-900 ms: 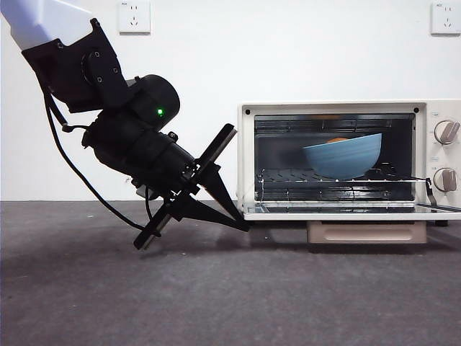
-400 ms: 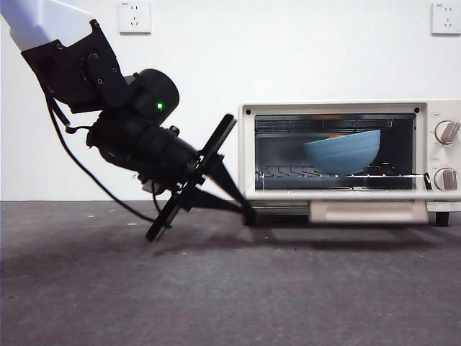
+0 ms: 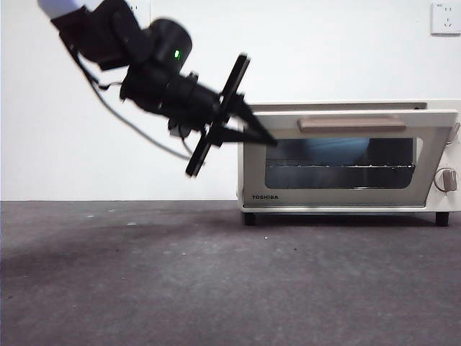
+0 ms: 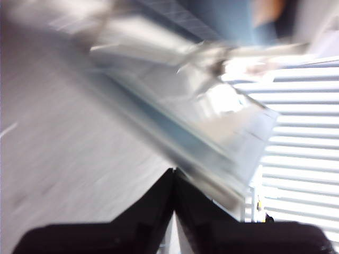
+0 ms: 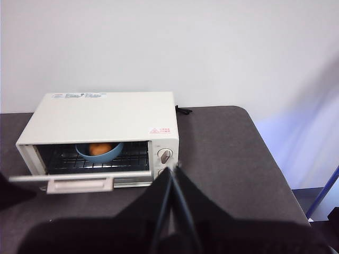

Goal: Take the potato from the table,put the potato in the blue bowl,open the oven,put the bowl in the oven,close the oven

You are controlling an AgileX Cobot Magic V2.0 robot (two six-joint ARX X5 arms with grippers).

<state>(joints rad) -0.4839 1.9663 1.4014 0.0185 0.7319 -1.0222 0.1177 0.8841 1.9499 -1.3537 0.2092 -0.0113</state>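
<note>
The cream oven [image 3: 346,108] stands at the right on the table [image 3: 216,274]. Its glass door [image 3: 338,162] is tilted, almost up against the oven's front, with the beige handle [image 3: 351,123] at the top. My left gripper [image 3: 265,138] is shut, its tips against the door's upper left edge; its own view is blurred, with the left gripper [image 4: 174,174] close to the door. The blue bowl [image 3: 335,151] shows faintly behind the glass. From above, the blue bowl [image 5: 98,153] sits on the rack with the potato [image 5: 99,148] in it. My right gripper [image 5: 172,172] is shut, high above and apart.
Two knobs [image 3: 446,180] are on the oven's right panel. A white wall with sockets [image 3: 445,18] stands behind. The dark arm and its cable [image 3: 137,58] fill the upper left. Bare table lies in front of the oven.
The oven door has swung up from lying flat open to nearly shut. My left gripper rose with it from table height to the door's upper edge.
</note>
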